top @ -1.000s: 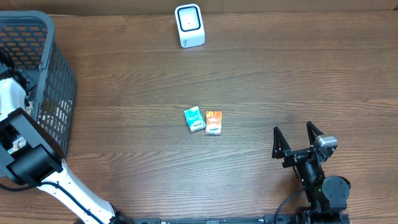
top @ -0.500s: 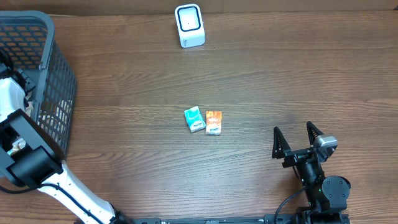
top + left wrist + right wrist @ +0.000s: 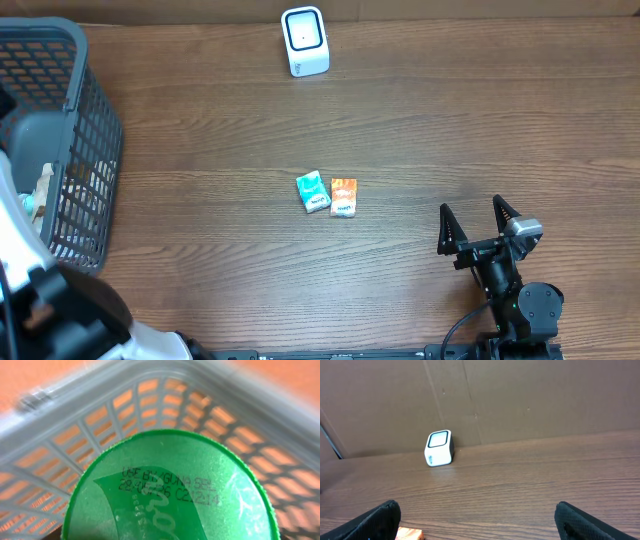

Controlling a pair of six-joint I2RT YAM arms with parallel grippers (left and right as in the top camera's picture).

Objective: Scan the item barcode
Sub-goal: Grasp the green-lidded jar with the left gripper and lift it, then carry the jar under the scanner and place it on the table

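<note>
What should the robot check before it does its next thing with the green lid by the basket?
1. Scanner stands at the far edge of the table, nothing in front of it: ok.
2. Green lid sits right under the left wrist camera, with the basket mesh behind it: ok.
3. Left gripper has hold of the lid: ok.
4. Barcode in view: not ok, only a printed use-by date shows.
5. Right gripper is open and off to the side: ok.
6. Teal packet and orange packet lie mid-table, away from the scanner: ok.
</note>
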